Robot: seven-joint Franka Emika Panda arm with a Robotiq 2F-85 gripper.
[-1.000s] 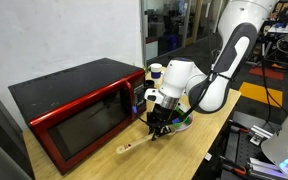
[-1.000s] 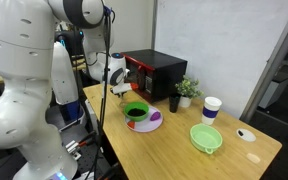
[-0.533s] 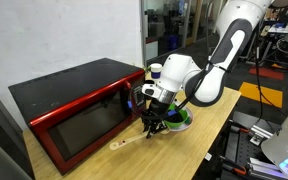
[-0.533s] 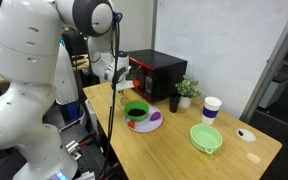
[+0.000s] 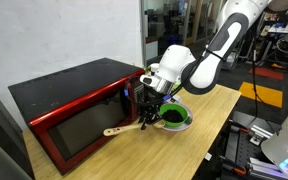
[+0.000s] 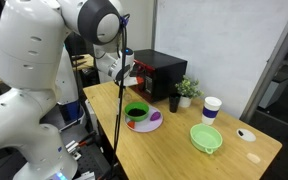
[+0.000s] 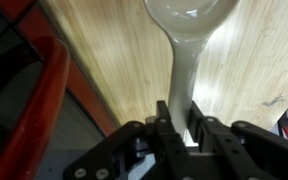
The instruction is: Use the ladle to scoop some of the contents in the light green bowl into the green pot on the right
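My gripper [image 5: 148, 114] is shut on the handle of the ladle [image 5: 117, 129], a pale wooden spoon held above the table in front of the microwave. In the wrist view the handle [image 7: 184, 70] runs up from between my jaws [image 7: 181, 126] to the round scoop at the top. The green pot [image 5: 175, 118] stands just beside my gripper; in an exterior view it [image 6: 136, 110] sits on a pale plate [image 6: 152, 123]. The light green bowl [image 6: 206, 138] lies further along the table, well away from my gripper [image 6: 128, 78].
A red and black microwave [image 5: 69, 108] stands close behind the ladle and also shows in the wrist view [image 7: 29, 110]. A black cup [image 6: 174, 102], a small plant [image 6: 187, 89] and a white cup with a blue band [image 6: 212, 108] stand behind the pot and bowl.
My gripper has risen and moved toward the microwave with the ladle in it. The scoop end has lifted off the table. The pot is still uncovered.
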